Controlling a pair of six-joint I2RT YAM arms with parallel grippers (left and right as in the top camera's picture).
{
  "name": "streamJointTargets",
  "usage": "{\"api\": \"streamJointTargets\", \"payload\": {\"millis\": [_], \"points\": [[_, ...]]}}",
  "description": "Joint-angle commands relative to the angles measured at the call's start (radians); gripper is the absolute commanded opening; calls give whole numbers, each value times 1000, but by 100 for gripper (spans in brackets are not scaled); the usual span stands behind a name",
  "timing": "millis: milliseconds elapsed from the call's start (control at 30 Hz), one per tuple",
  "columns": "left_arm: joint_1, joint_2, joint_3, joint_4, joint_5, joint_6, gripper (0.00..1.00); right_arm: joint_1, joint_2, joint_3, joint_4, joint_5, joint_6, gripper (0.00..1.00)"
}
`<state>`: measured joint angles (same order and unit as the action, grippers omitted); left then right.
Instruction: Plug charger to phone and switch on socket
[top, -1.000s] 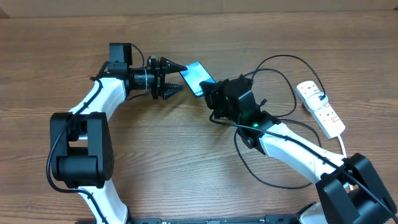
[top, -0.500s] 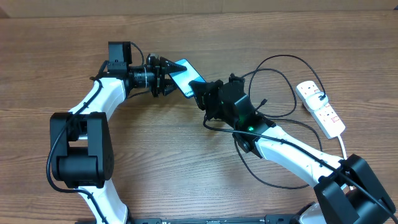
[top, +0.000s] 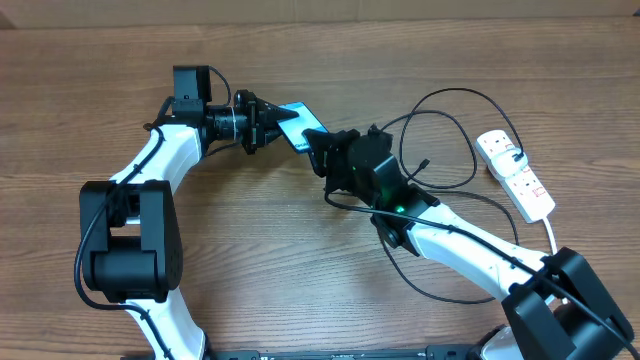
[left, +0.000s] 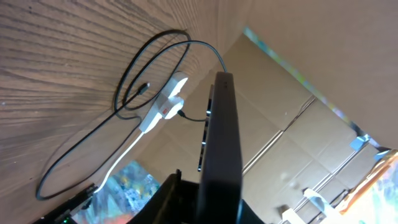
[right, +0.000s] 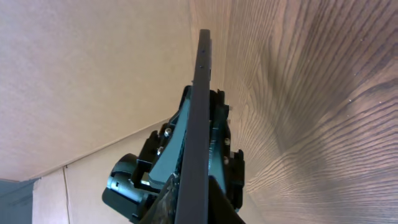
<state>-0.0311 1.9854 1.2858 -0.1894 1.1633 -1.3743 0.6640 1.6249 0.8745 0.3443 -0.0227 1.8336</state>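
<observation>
The phone (top: 300, 124), with a light blue screen and black edges, is held in the air between both grippers. My left gripper (top: 270, 125) is closing on its left end. My right gripper (top: 320, 152) is shut on its right end. The left wrist view shows the phone (left: 221, 137) edge-on between the jaws (left: 210, 190). The right wrist view shows it (right: 198, 118) edge-on too, in the right jaws (right: 193, 200). The black charger cable (top: 450, 100) lies in loops, its plug tip (top: 424, 163) loose on the table. The white socket strip (top: 515, 175) lies at the right.
The strip's white cord (top: 553, 235) runs towards the front right. Cable loops trail under my right arm (top: 400, 255). A cardboard wall (top: 320, 10) lines the table's far edge. The strip (left: 163, 109) and cable (left: 146, 59) also show in the left wrist view.
My right arm has carried the phone left, into the left gripper's spread fingers. The left fingers are closing on it.
</observation>
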Motion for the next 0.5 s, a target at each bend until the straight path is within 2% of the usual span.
{"api": "streamJointTargets", "payload": {"millis": [0,67,133,200,267,400,467], "points": [[-3,-2,5,-8,-21,-37,14,5,-10,13,47,22,4,8],[-3,-2,5,-7,-21,-62,5,5,-8,13,45,21,3,8],[-3,-2,5,-4,-22,-81,4,5,-8,13,41,16,3,11],[-3,-2,5,15,-22,-81,4,5,-8,13,25,-7,2,25],[-2,-2,5,43,-64,-64,4,5,-8,13,-38,-17,-5,44],[13,-2,5,48,-215,74,4,-2,-8,13,-185,-7,-8,57],[24,-2,5,48,-243,151,4,-10,-8,13,-239,42,-93,68]]}}
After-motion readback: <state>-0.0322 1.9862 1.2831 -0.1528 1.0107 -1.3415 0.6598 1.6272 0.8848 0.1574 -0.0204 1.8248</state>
